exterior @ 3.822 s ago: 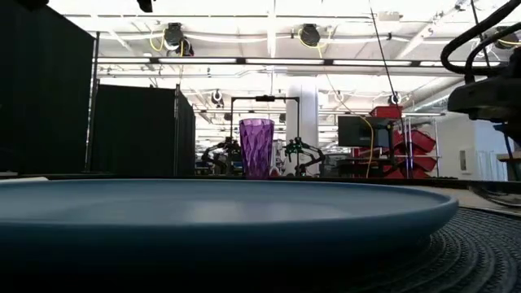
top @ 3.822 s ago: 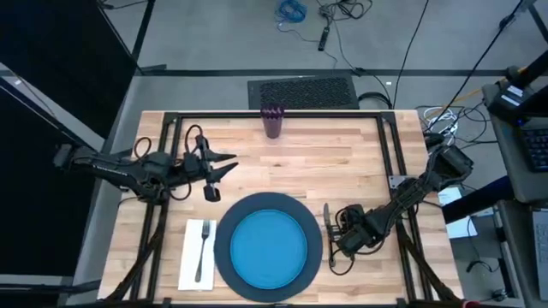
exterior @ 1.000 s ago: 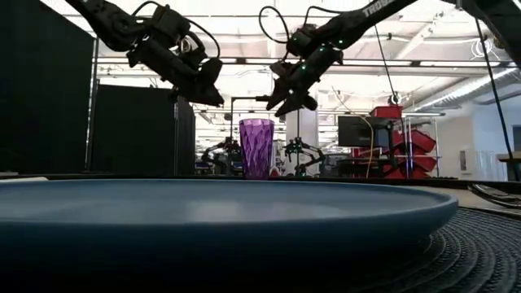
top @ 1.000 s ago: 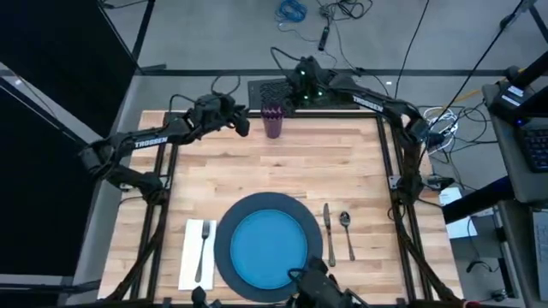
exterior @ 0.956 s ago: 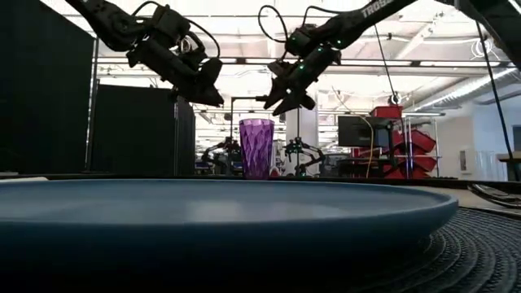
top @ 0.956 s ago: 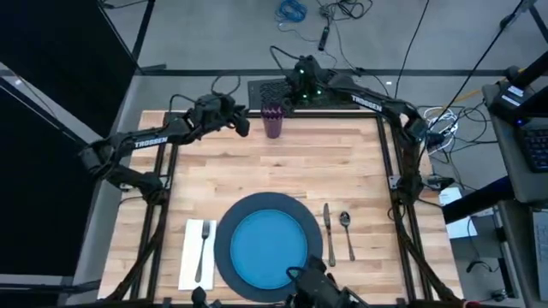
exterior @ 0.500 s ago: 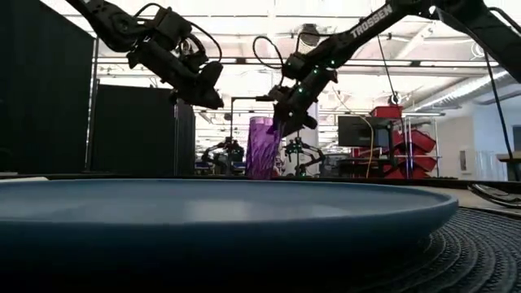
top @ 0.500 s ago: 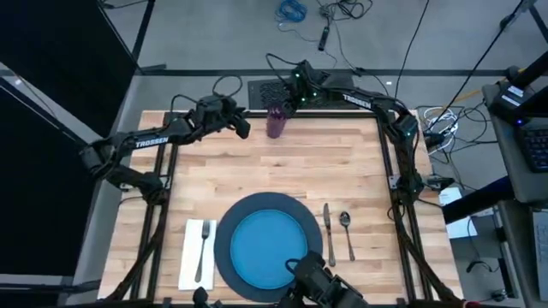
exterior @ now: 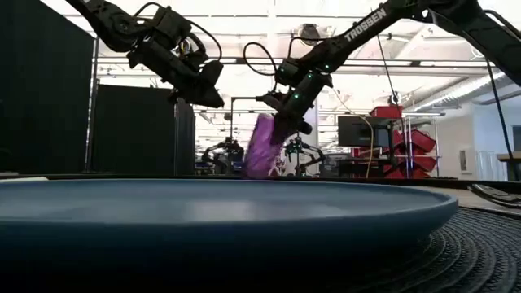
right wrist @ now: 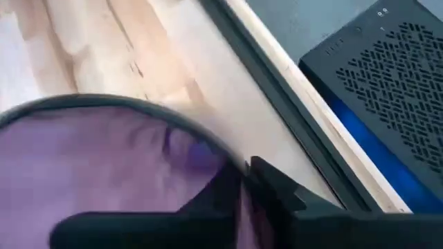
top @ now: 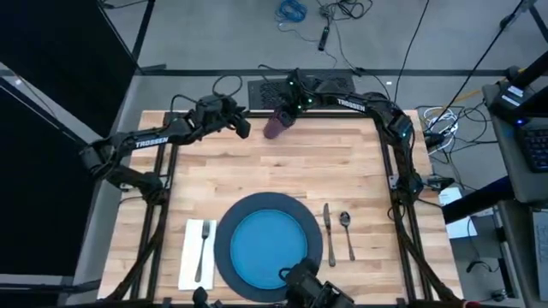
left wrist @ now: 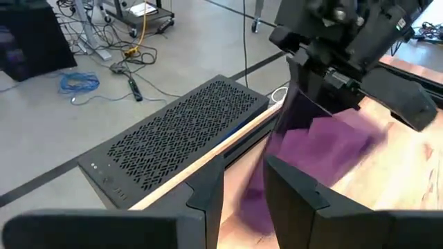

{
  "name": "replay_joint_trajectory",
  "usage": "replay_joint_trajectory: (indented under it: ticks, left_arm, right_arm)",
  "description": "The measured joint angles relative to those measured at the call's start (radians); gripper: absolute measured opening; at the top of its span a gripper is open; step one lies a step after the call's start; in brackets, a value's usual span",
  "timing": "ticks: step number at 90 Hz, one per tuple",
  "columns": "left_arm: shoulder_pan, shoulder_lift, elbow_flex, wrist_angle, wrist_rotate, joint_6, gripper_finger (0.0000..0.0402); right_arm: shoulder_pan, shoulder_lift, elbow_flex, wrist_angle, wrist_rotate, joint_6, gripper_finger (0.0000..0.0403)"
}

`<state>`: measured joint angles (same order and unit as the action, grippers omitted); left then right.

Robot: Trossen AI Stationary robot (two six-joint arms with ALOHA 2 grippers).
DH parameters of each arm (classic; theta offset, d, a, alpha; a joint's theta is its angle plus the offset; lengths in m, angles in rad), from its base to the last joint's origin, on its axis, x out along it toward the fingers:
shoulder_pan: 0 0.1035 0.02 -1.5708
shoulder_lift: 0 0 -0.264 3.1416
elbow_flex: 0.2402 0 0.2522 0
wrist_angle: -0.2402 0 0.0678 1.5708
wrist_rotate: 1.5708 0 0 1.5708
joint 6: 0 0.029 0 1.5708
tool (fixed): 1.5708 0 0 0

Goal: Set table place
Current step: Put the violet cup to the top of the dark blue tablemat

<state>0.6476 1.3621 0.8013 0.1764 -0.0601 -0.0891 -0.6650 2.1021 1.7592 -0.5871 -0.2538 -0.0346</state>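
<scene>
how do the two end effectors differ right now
The right end effector has one finger inside the purple cup and pinches its rim; the left end effector holds nothing. The right one is at the tilted cup on the table's far edge; the left one hangs beside it, apart. Both reach over the far edge.

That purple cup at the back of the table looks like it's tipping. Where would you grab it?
By the rim, from above. The purple cup leans at the table's far edge, its open mouth turned up toward the right gripper, which already pinches the rim, one finger inside the wall. The faceted sides taper, so a side grasp might slip. The left gripper waits open beside it.
</scene>
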Motion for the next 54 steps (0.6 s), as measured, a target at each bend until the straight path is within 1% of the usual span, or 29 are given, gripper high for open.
replay_joint_trajectory:
  ticks: [6, 12, 25, 36, 42, 47, 51, 54]
  left_arm:
    - [0.0, 0.0, 0.0, 0.001, 0.0, -0.003, 0.0083]
    - [-0.002, 0.0, 0.0, 0.0, 0.002, -0.009, 0.0083]
    - [-0.032, 0.0, 0.0, -0.001, 0.048, -0.033, 0.0083]
    - [-0.078, 0.0, 0.0, -0.021, 0.063, -0.023, 0.0083]
    - [-0.108, 0.0, -0.001, -0.042, 0.063, -0.003, 0.0083]
    - [-0.133, 0.0, -0.001, -0.059, 0.063, 0.011, 0.0083]
    - [-0.153, 0.0, -0.001, -0.074, 0.063, 0.023, 0.0083]
    - [-0.169, 0.0, -0.001, -0.079, 0.063, 0.026, 0.0083]
  right_arm:
    - [0.014, -0.011, 0.041, -0.066, 0.0, -0.018, 0.0003]
    - [0.031, -0.015, 0.122, -0.172, 0.015, -0.053, 0.0002]
    - [0.087, -0.019, 0.315, -0.494, 0.144, -0.136, 0.0001]
    - [0.141, -0.021, 0.454, -0.778, 0.156, -0.163, 0.0001]
    - [0.171, -0.026, 0.476, -0.905, 0.161, -0.159, 0.0001]
    - [0.197, -0.028, 0.474, -0.987, 0.192, -0.137, 0.0001]
    - [0.22, -0.03, 0.467, -0.997, 0.215, -0.117, 0.0001]
    - [0.236, -0.041, 0.451, -0.975, 0.212, -0.101, 0.0001]
